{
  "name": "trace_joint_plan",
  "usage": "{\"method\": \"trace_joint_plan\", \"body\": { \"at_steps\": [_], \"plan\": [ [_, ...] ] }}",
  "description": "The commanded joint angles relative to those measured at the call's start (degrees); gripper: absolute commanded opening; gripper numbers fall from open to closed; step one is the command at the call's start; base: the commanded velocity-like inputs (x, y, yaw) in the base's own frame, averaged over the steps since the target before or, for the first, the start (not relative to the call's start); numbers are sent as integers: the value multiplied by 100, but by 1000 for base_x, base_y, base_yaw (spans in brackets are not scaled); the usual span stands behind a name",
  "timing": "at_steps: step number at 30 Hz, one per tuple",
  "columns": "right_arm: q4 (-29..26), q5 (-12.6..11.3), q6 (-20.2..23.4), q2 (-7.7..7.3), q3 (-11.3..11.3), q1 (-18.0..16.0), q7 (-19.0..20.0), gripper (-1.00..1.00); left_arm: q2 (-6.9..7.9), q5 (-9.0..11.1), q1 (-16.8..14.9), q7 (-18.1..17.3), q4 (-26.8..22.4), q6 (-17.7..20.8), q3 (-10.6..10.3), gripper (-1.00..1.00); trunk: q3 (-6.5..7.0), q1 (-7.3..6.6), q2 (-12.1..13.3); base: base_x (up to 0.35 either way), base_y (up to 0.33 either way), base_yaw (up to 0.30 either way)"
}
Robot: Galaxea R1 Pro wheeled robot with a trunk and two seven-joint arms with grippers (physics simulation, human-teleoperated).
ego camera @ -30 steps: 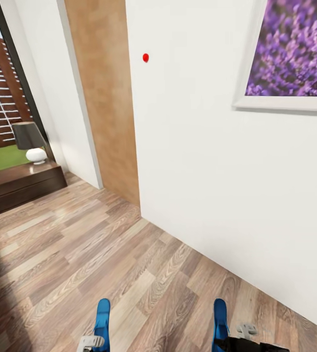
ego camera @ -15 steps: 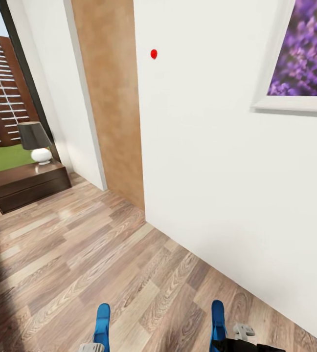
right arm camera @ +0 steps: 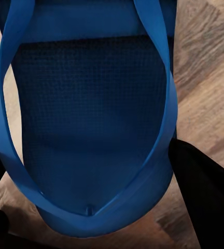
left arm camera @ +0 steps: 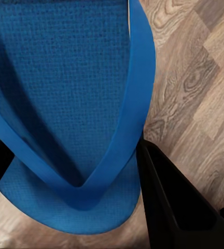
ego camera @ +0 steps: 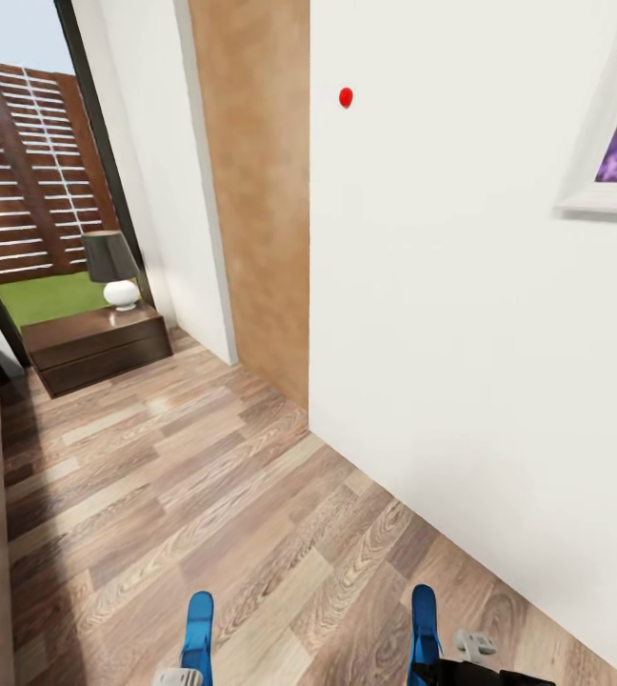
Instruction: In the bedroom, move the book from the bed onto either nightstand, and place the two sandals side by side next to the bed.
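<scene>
Over the last second the head view has swung, bringing the nightstand (ego camera: 94,345) with its lamp (ego camera: 113,270) further into sight ahead and left of the tools, so the robot seems to be turning toward the bed. The left tool (ego camera: 179,677) is clamped on one sandal (left arm camera: 65,119) and the right tool (ego camera: 475,648) on the other sandal (right arm camera: 88,129), though the fingers are mostly hidden. Open floor (ego camera: 185,476) lies ahead; the wall (ego camera: 461,333) stands near the right tool, leaving little swing room.

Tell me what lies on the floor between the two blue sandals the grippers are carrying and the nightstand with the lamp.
Head view: bare wood-plank floor stretches from the sandals to the nightstand; nothing lies on it.
</scene>
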Motion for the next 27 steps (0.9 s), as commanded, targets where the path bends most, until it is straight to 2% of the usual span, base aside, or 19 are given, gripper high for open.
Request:
{"method": "trace_joint_plan", "body": {
  "at_steps": [1,6,16,27],
  "plan": [
    [16,29,-8,-4,-49,-7,16,-100,-1,-18,-5,4,7,-20,25,-100,-6,2,-2,259,0,30],
    [15,29,-13,-1,-49,-7,15,-100,-1,-15,-5,116,7,-20,24,-100,-6,2,-2,303,0,8],
    [16,29,-13,0,-49,-7,15,-100,-1,-30,-5,125,7,-20,24,-100,-6,2,-2,317,0,23],
    [15,29,-13,0,-49,-7,15,-100,-1,-33,-5,131,7,-20,24,-100,-6,2,-2,318,0,263]
  ]
}}
